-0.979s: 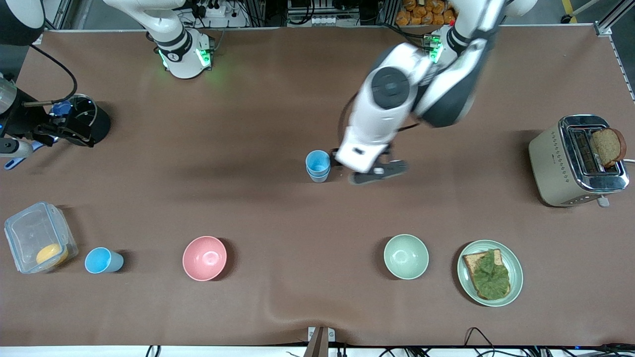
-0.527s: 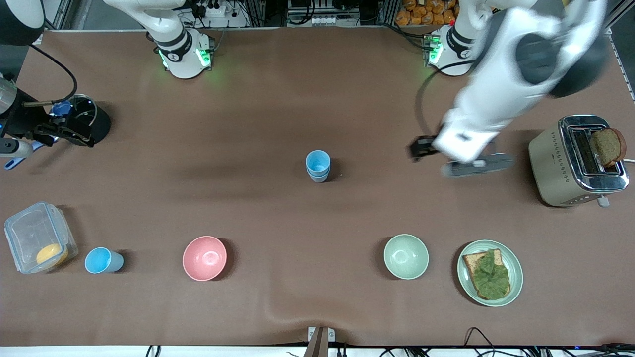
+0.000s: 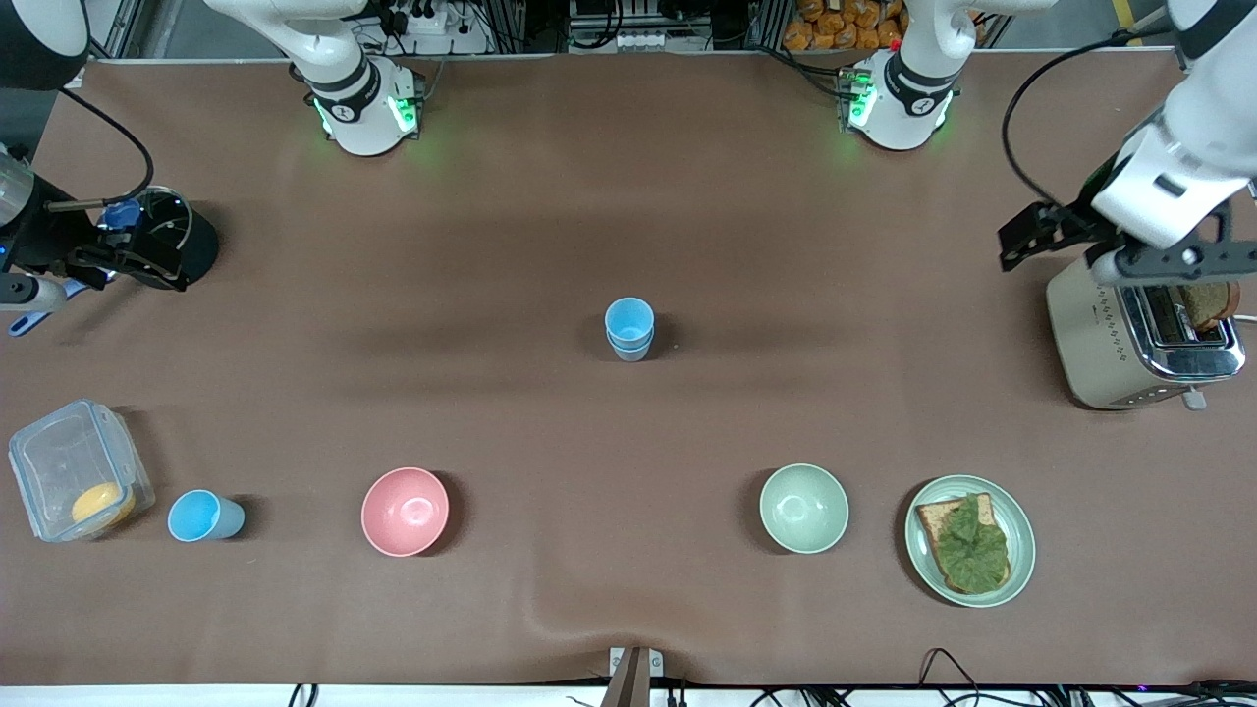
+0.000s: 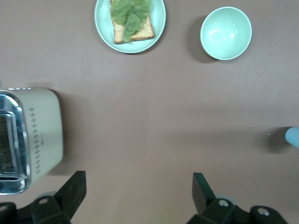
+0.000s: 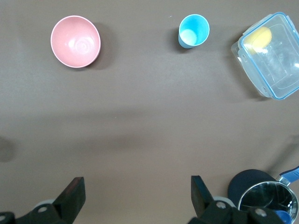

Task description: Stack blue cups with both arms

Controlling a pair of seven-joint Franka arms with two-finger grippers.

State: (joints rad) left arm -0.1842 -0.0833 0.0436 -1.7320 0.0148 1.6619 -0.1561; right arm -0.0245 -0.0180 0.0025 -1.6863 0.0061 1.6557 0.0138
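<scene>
From my remote seat: two of the blue cups are nested as a stacked pair (image 3: pixel 629 329) in the middle of the desk (image 3: pixel 589 196), standing upright. The third blue cup (image 3: pixel 203 516) stands alone at the right arm's end of the desk, between the clear lidded container (image 3: pixel 79 469) and the pink bowl (image 3: pixel 405 511); in the right wrist view it has something pale at its bottom (image 5: pixel 193 30).

The left end effector (image 3: pixel 1115 250) is up in the air over the toaster (image 3: pixel 1139 334), fingers spread wide with nothing between them. A slice of bread pokes out of the toaster.

The right end effector (image 3: pixel 123 257) waits over the black pot (image 3: pixel 182 236) at its own end of the desk, also spread open and empty.

The pale-green bowl (image 3: pixel 803 508) sits just beside the plate (image 3: pixel 923 550) holding toast with lettuce, both near the front camera.
</scene>
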